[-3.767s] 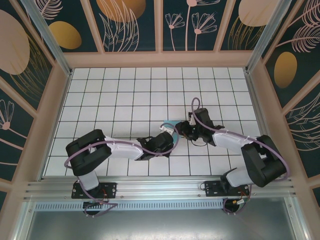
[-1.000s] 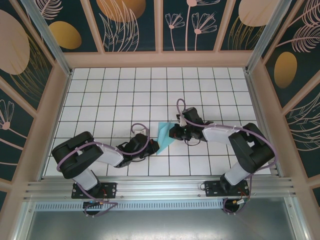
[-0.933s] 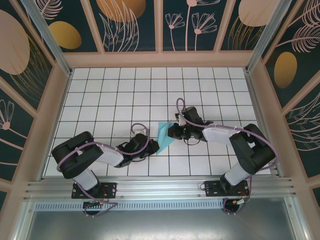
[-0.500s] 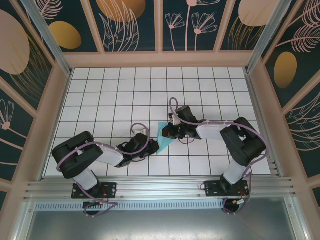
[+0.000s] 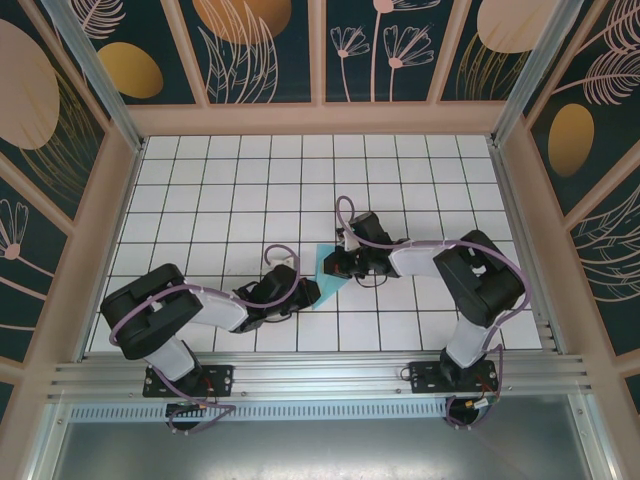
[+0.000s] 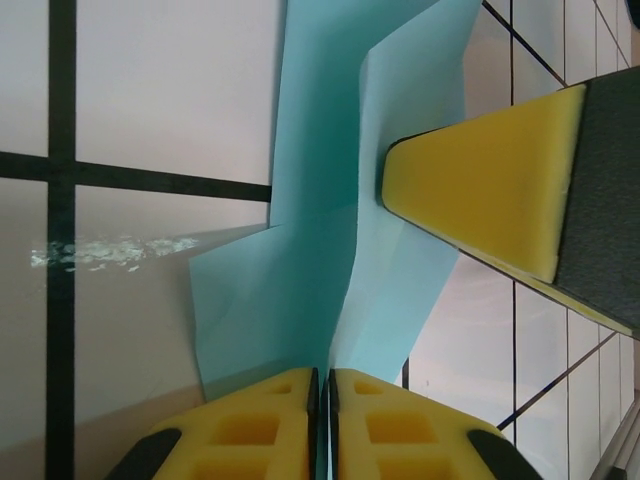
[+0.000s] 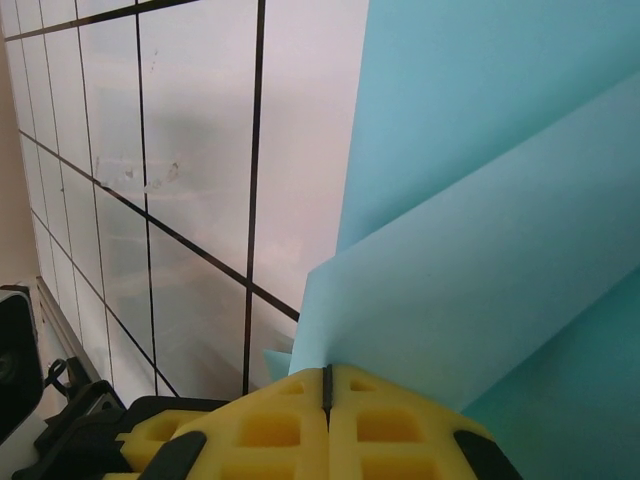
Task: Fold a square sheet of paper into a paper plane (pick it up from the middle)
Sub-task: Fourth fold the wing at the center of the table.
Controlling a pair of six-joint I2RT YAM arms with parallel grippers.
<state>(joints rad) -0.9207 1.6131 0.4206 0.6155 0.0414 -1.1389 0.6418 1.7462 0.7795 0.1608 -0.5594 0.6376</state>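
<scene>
The left gripper (image 5: 308, 292) has its yellow pads (image 6: 250, 425) slightly open on the near tip of the folded light-blue sheet of paper (image 5: 326, 277). The left wrist view shows the creased layers (image 6: 330, 240) running out from between them. The sheet slants away from the left gripper, up and to the right over the white grid table (image 5: 200, 200). At its far side the right gripper (image 5: 334, 266) is clamped shut on one layer (image 7: 480, 210), pads (image 7: 270, 425) meeting with no gap.

Over the last second the right gripper has slid along the sheet toward the left gripper, which has kept its place. The blue shape between them now looks narrower. I judge this to be a crease being drawn tight or a flap carried over, so the plane is mid-fold and not yet a finished dart. The danger is that thin paper tears or slips if the two grips pull against each other.
</scene>
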